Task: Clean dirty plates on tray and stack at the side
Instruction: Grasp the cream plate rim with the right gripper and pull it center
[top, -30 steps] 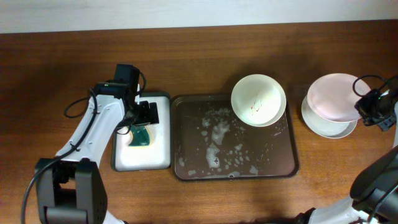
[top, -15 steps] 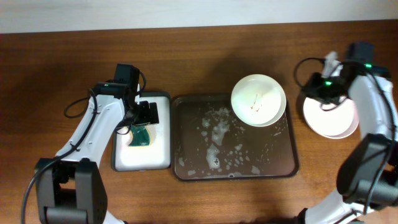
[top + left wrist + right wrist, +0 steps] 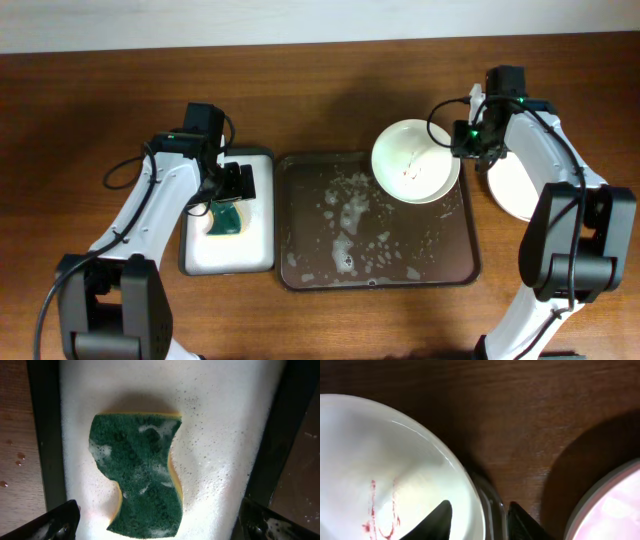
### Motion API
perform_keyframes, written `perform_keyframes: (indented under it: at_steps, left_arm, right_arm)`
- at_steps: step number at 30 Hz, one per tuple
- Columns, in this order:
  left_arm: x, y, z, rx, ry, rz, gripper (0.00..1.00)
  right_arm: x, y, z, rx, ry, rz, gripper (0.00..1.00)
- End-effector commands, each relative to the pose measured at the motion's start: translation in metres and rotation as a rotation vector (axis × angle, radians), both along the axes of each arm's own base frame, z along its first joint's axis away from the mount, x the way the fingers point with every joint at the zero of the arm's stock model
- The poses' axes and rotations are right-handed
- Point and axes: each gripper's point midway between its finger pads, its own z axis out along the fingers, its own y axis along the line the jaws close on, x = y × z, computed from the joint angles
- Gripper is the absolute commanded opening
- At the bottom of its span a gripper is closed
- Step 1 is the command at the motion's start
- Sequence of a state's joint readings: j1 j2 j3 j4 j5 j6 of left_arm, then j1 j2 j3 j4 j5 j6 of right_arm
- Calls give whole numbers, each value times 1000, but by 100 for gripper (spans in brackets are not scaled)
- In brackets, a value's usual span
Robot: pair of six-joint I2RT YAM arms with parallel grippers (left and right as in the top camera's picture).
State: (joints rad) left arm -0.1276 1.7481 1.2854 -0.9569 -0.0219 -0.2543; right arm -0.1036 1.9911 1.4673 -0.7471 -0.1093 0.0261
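**A:** What is the right gripper (image 3: 479, 522) doing at this moment?

**B:** It is hanging at the right-hand edge of the dirty plate (image 3: 380, 460) with its jaws partly apart, gripping nothing. One of its fingers (image 3: 440, 516) is hovering over the plate's inner slope. The other is sitting outside the rim, over the raised edge of the tray (image 3: 300, 200).

**A:** So the rim is passing between them?

**B:** It is looking that way from the wrist view. Whether either finger is touching the plate, I cannot tell.

**A:** Which way is the plate lying from the tool?

**B:** Its body is lying to the gripper's left, with red smears (image 3: 375, 505) showing in the middle. Being round, it is offering no long axis to line up. I am judging that the next move turns only on the rim crossing the gap.

**A:** And where is it resting?

**B:** It is sitting on the tray's far right corner, with foam (image 3: 350, 215) spreading over the rest. Off to the gripper's right, the stack of plates (image 3: 525, 190) is sitting on the table (image 3: 100, 100), near the tray but apart from it.

**A:** What about the other arm?

**B:** It is working well apart, past the tray's left end. The left gripper (image 3: 165, 527) is hovering wide open over the sponge (image 3: 137, 475) lying in the white tray (image 3: 220, 435). The right arm is much the nearer to the plate.
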Motion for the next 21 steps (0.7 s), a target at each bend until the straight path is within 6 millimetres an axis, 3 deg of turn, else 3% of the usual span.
perform_keyframes:
  at_steps: [1,4,6,8,11,15,21]
  left_arm:
    - [4,-2,8,-12,-26,0,100]
    - [4,-2,8,-12,-26,0,100]
    - [4,-2,8,-12,-26,0,100]
    - [4,-2,8,-12,-25,0,100]
    - [3,-2,8,-11,-24,0,100]
    - [4,-2,8,-12,-26,-1,100]
    - [4,-2,8,-12,-29,-1,100]
  right_arm:
    - [-2,2,-8,3,18,-2,38]
    - [-3,5,-14,20,34,2,36]
    - [-7,5,-26,22,65,2,27]
    - [-9,14,-32,72,82,12,24]
    - [-9,21,-31,113,85,21,5]
    - [-29,29,-28,156,158,25,4]
    - [-73,78,-20,324,345,39,4]
